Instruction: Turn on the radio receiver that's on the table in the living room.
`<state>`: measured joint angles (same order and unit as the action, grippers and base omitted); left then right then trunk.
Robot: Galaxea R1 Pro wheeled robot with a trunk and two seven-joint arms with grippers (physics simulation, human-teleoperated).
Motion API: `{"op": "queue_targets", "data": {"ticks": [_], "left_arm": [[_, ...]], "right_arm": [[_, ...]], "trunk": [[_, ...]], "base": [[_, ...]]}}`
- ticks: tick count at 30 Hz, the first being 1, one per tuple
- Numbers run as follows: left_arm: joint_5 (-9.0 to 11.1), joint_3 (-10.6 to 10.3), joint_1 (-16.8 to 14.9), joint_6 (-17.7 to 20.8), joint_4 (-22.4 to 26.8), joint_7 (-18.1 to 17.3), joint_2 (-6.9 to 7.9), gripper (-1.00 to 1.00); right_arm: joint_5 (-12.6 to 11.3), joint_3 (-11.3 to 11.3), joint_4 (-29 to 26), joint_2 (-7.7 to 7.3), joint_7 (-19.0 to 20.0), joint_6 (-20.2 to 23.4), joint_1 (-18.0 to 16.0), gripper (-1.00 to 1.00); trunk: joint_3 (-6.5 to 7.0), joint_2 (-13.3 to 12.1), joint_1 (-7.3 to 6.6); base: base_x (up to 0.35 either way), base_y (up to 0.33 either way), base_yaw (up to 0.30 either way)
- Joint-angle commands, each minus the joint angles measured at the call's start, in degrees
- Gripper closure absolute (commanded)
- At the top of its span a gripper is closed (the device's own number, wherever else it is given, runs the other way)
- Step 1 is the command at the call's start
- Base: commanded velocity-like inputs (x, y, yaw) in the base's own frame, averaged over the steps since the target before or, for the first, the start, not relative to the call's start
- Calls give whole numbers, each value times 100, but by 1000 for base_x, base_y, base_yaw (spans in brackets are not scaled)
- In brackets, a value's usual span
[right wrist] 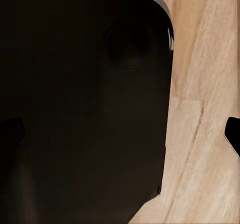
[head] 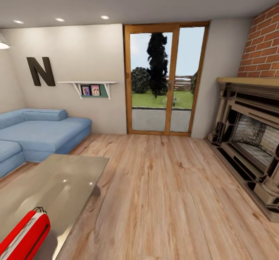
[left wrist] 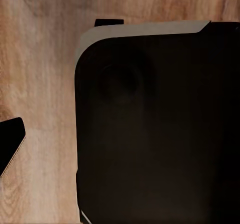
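The radio receiver (head: 24, 233), bright red with a white band and a thin dark wire handle, lies at the head view's lower left corner, partly cut off by the picture's edge. It rests on the near end of the low table (head: 62, 182) with the glossy grey top. My left gripper (left wrist: 120, 144) hangs over the wood floor beside my dark base, one dark finger (left wrist: 11, 143) showing at the picture's edge. My right gripper (right wrist: 120, 134) hangs likewise, one finger (right wrist: 233, 134) at the far edge. Both stand wide apart, holding nothing.
A blue corner sofa (head: 38, 134) stands behind the table at the left. A brick fireplace (head: 252, 136) lines the right wall. Glass doors (head: 164, 80) are straight ahead. Light wood floor (head: 166, 194) spreads between table and fireplace. My dark base (left wrist: 160, 129) is below both wrists.
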<state>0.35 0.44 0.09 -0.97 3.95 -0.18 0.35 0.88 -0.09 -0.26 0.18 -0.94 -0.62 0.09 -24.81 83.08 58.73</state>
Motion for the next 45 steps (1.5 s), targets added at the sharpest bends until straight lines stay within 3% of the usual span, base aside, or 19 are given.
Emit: {"op": "queue_targets", "data": {"ticks": [1,14,29,45], "left_arm": [[0,0,0,-2,0,0,-3,-100],[-6,0,0,-9,0,0,-7,-100],[-9,-1,0,-9,0,0,-9,-100],[0,0,0,-9,0,0,0,-100]], "right_arm": [[0,0,0,0,2,0,0,-100],[-1,-3,0,0,-2,-6,0,-100],[-3,-9,0,0,-2,-3,0,-100],[0,-9,0,0,-2,0,0,-100]], "trunk": [[0,0,0],[0,0,0],[0,0,0],[0,0,0]], "base": [[321,0,0],[302,0,-45],[32,0,-253],[275,-93,-14]]}}
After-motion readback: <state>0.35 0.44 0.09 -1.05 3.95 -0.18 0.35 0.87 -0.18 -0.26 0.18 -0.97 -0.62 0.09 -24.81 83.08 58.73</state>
